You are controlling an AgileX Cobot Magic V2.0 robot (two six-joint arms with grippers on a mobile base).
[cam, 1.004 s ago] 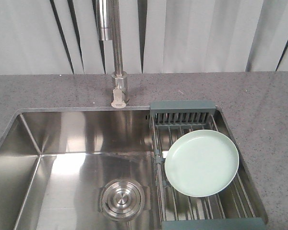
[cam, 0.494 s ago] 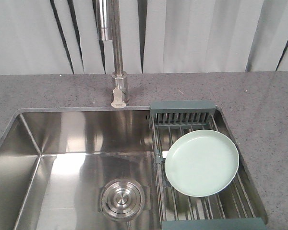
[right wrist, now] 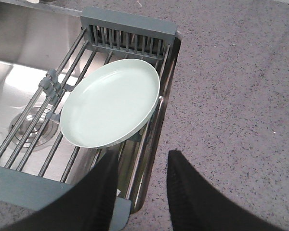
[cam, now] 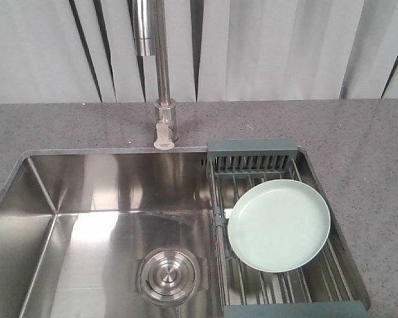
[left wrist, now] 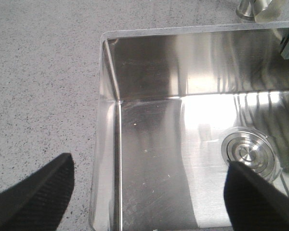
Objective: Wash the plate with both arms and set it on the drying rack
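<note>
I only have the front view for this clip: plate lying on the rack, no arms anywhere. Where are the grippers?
Observer: The right gripper hovers over the rack's near right corner, beside the counter, short of the plate. Its fingers are apart and empty.
Operator: And the left one?
Observer: The left gripper is over the sink's left side, fingers wide apart, one above the counter, one above the basin near the drain. It holds nothing.
Operator: Is the plate flat on the bars?
Observer: In the right wrist view its right edge seems to ride on the rack's side rail, so it looks slightly tilted.
</note>
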